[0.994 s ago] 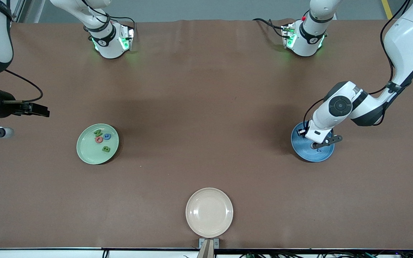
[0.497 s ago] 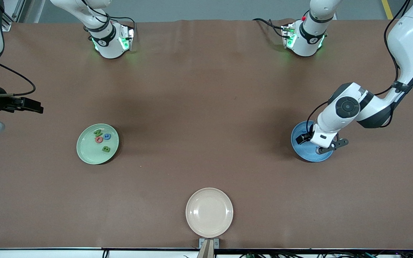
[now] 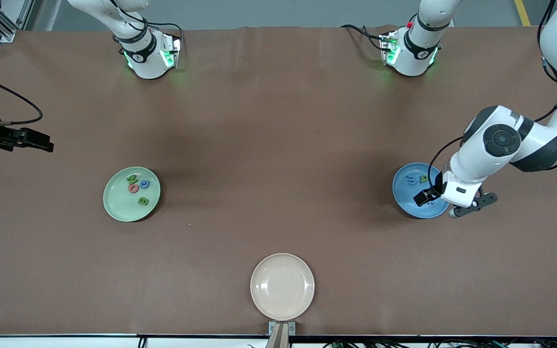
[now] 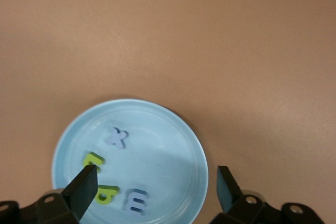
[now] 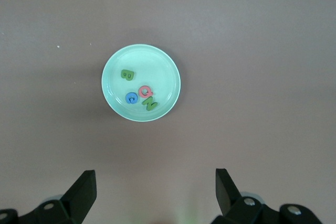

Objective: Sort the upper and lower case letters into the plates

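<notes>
1. The left gripper (image 3: 437,197) is well above the edge of the blue plate (image 3: 406,194) nearest the left arm's end of the table. Its jaws stand wide apart with nothing between them; the left wrist view shows both fingers (image 4: 84,188) empty.
2. Under it, the blue plate holds four small letters: a pale x (image 4: 117,138), a blue m (image 4: 136,201), a green b (image 4: 107,194), and a green piece (image 4: 93,158) half hidden by a finger. By their forms, this dish seems to be taking the lower-case set.
3. The right gripper (image 3: 15,139) is up by the right arm's end of the table, well apart from the mint green plate (image 3: 114,205). Its fingers (image 5: 81,195) are spread and empty; this arm is drawing back and up.
4. The mint green plate carries a green B (image 5: 127,74), a blue C (image 5: 132,98), a pink Q (image 5: 145,92) and a green N (image 5: 150,104), clustered toward one side. These look like the capitals, kept apart from the others.
5. The cream plate (image 3: 282,286), nearest the front camera, holds nothing, and no loose letters show on the table (image 3: 278,145). The sorting looks finished or close to it.
</notes>
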`<state>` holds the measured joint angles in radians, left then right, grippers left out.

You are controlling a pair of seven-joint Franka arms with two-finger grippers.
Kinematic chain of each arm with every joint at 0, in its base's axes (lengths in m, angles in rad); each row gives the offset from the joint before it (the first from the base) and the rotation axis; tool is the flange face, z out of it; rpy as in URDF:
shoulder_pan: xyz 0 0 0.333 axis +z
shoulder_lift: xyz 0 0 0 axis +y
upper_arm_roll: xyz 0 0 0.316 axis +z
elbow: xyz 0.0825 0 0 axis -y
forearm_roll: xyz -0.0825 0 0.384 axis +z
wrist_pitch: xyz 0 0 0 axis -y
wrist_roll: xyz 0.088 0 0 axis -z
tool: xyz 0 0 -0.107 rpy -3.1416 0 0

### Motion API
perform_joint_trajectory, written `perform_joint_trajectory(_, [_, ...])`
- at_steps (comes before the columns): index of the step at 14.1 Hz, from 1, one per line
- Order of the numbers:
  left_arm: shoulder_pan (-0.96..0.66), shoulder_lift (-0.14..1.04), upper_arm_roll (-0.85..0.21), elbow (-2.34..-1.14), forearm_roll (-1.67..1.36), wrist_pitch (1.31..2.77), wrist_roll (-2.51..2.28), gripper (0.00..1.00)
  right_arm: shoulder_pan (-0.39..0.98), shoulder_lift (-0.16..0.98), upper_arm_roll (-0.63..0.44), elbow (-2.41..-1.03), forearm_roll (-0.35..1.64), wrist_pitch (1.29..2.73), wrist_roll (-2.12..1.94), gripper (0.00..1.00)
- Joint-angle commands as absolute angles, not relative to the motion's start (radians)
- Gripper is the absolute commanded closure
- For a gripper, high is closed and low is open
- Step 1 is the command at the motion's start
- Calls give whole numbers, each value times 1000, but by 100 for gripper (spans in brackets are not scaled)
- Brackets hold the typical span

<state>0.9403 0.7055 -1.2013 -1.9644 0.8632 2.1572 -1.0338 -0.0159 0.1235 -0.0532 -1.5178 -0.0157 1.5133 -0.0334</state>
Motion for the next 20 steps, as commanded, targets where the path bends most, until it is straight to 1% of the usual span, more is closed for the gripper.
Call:
perform_joint_trajectory(1, [937, 687, -1207, -1951, 841, 2132, -1009, 0, -37, 104, -37, -1473, -23, 1496, -40, 0])
perform_joint_trajectory(3, [936, 687, -1207, -1945, 841, 2132, -1009, 0, -38, 109, -37, -1439, -21, 1471, -40, 0])
perform_joint_trajectory(9, [934, 683, -1207, -1937, 830, 2128, -957, 1, -40, 117, -37, -1436, 3, 1454, -35, 0])
perform_joint_trajectory(10, [928, 674, -1207, -1919, 793, 2109, -918, 1, -38, 117, -37, -1434, 5, 1434, -34, 0])
perform_joint_trajectory(12, [898, 597, -1190, -1872, 622, 2042, -760, 1, -38, 115, -37, -1440, 6, 1424, -38, 0])
perform_joint_trajectory(13, [869, 553, -1149, -1856, 523, 2033, -680, 1, -35, 114, -37, -1440, 5, 1422, -41, 0])
perform_joint_trajectory(15, [723, 473, -961, -1819, 325, 2031, -556, 1, -35, 112, -37, -1446, 2, 1420, -41, 0])
perform_joint_trajectory(17, [564, 404, -779, -1812, 160, 2029, -438, 1, -35, 95, -37, -1491, -6, 1425, -41, 0])
perform_joint_trajectory(20, [361, 351, -532, -1803, -15, 2005, -300, 1, -31, 28, -37, -1557, -9, 1439, -41, 0])
